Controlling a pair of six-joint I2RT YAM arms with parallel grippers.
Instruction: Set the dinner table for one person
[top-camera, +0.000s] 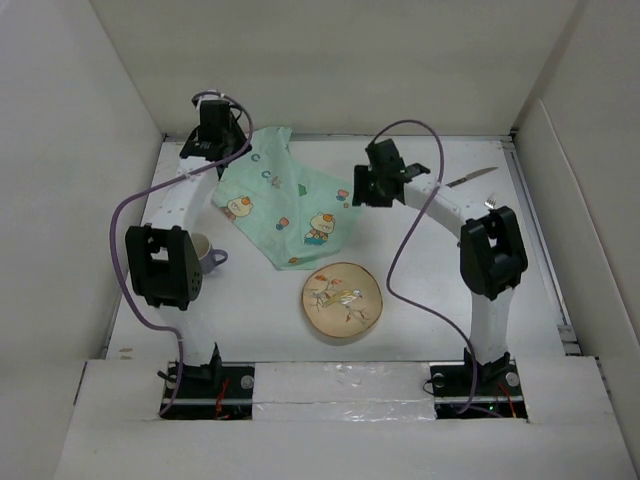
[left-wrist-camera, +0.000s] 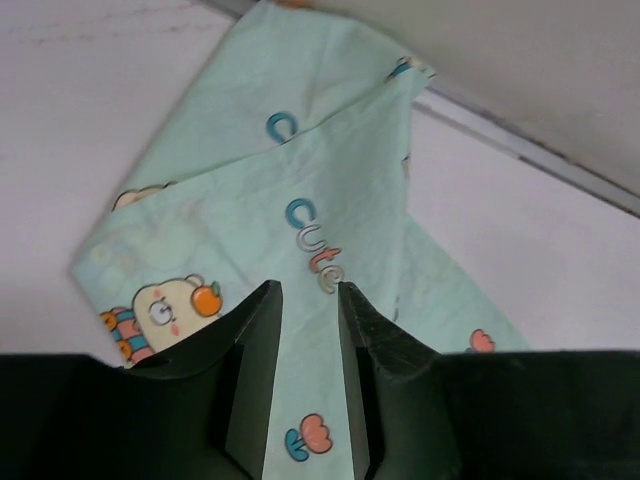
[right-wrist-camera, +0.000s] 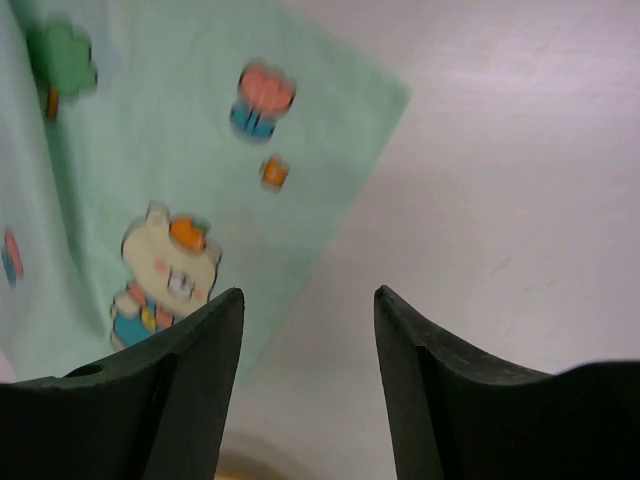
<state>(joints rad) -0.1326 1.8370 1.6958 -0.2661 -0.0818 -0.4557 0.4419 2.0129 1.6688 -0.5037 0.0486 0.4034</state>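
The left claw (left-wrist-camera: 308, 288) stands narrowly apart over the mint cloth (left-wrist-camera: 300, 150); the right claw (right-wrist-camera: 309, 292) gapes wide above the tabletop (right-wrist-camera: 500, 200) beside the cloth's edge.

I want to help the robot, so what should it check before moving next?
1. Cloth spread flat: not ok, it lies folded and rumpled.
2. Left pincer gripping the cloth: not ok; cloth lies below its narrow gap.
3. Right pincer empty: ok, open by the cloth's edge.
4. Plate uncovered: ok, bare on the table.
5. Cup and knife in sight: ok.
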